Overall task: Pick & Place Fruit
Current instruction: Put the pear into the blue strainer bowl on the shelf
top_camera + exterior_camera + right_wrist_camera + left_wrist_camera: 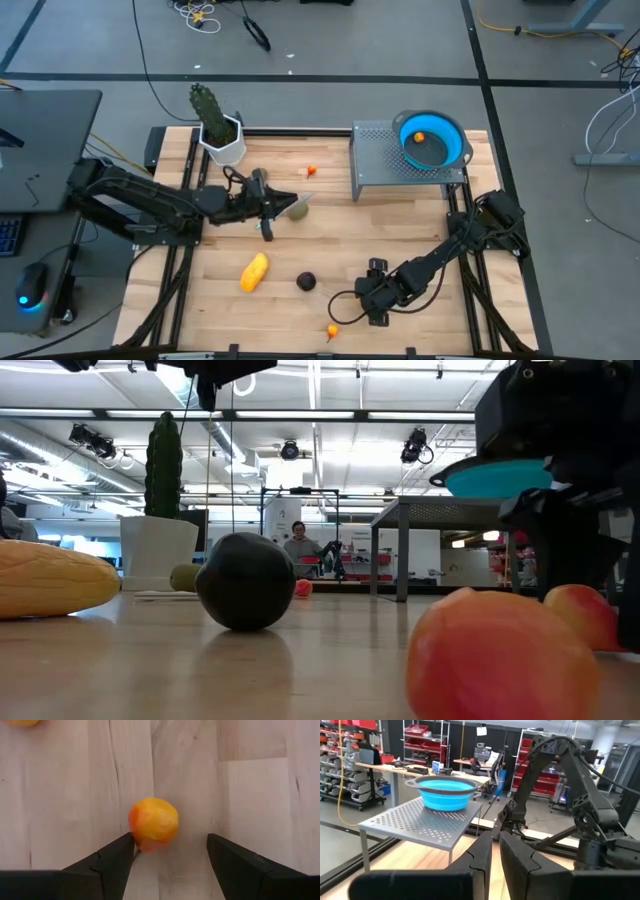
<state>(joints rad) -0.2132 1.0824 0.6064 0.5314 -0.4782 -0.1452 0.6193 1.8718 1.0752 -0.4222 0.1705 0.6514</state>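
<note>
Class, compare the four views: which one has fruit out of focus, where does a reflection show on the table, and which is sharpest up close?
Low view: the nearest orange fruit is blurred, and the dark round fruit throws a dim reflection on the table. Right wrist view: an orange fruit and the wood grain are crisp, between the open right gripper fingers.

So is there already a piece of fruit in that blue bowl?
Yes, a small orange fruit lies inside the blue bowl on the metal stand.
</note>
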